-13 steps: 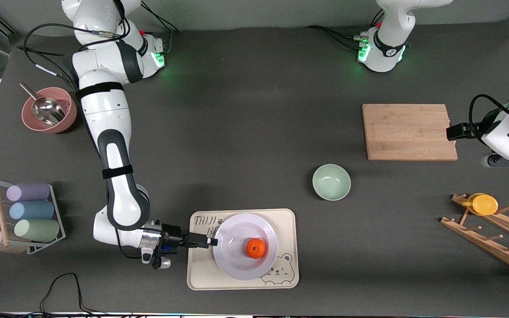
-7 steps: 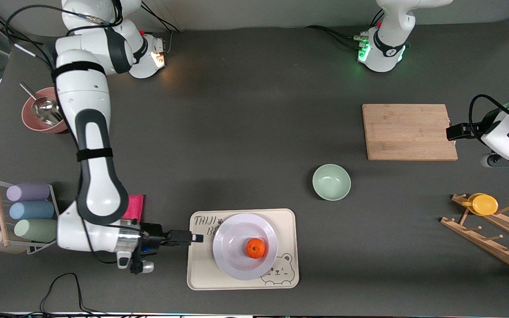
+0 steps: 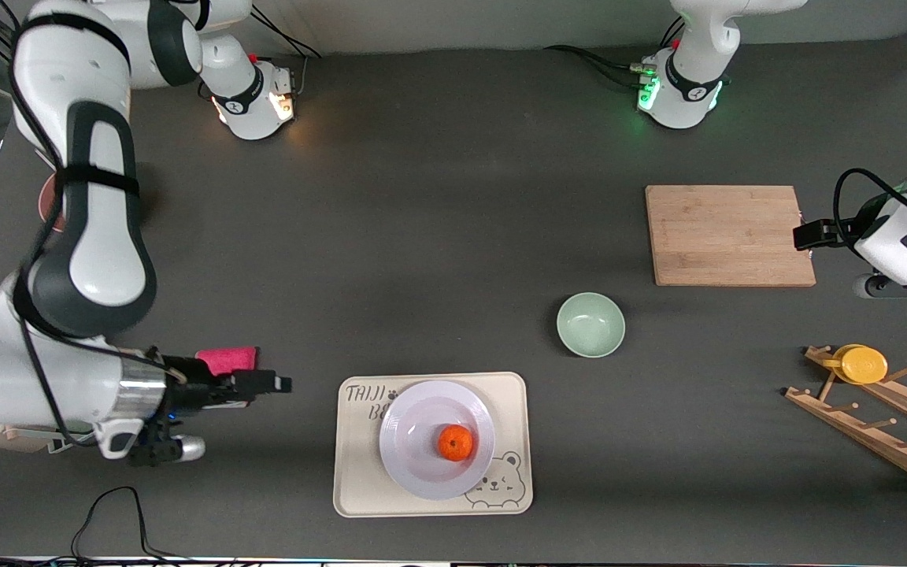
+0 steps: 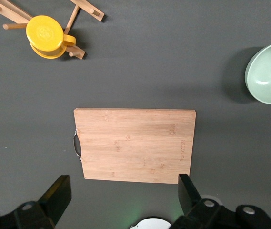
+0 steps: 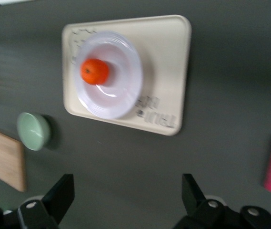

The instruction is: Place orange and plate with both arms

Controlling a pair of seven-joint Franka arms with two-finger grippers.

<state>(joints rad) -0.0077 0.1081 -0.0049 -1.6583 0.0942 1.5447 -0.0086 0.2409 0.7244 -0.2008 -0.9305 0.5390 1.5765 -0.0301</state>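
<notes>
The small round bright-orange fruit [image 3: 456,442] sits inside the round, shallow, pale lavender-white plate [image 3: 414,465], slightly off its centre. The plate rests on the rectangular cream tray printed with a bear [image 3: 359,492], which lies on the dark grey desk [image 3: 438,236] at the edge nearest the front camera.

The right tool [image 3: 279,384] hangs over the bare desk beside the tray, toward the right arm's end, with its fingers spread and nothing between them; a bright pink cloth [image 3: 227,359] lies just beside it.

The left tool [image 3: 800,236] waits at the edge of the rectangular bamboo cutting board [image 3: 725,235], its fingers spread and empty. A pale green bowl [image 3: 590,324] stands between the board and the tray.
</notes>
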